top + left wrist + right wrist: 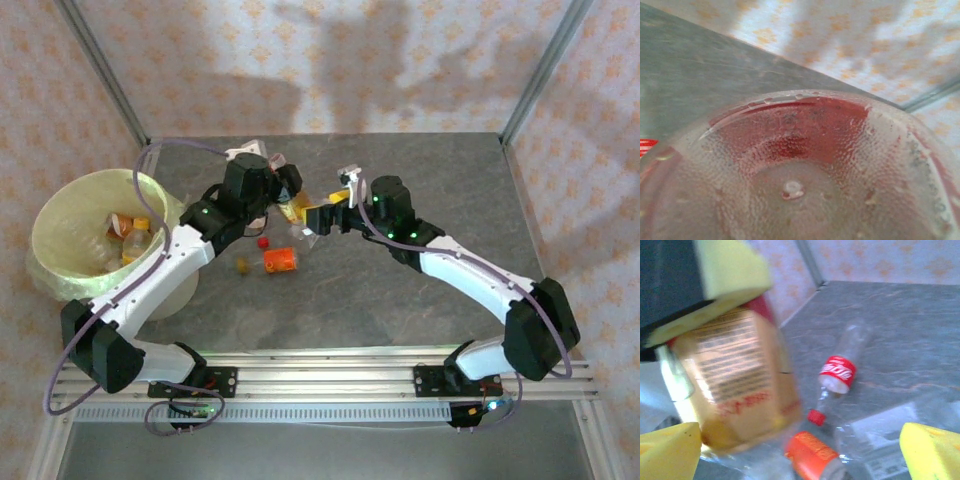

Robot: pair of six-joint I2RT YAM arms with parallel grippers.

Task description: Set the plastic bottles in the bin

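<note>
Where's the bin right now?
In the top view, the bin stands at the left edge of the table, beside the left arm, with a few bottles inside.

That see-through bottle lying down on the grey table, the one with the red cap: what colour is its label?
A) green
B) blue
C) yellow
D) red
D: in the right wrist view, the clear bottle lying on the table has a red label with white writing around its middle.
</note>
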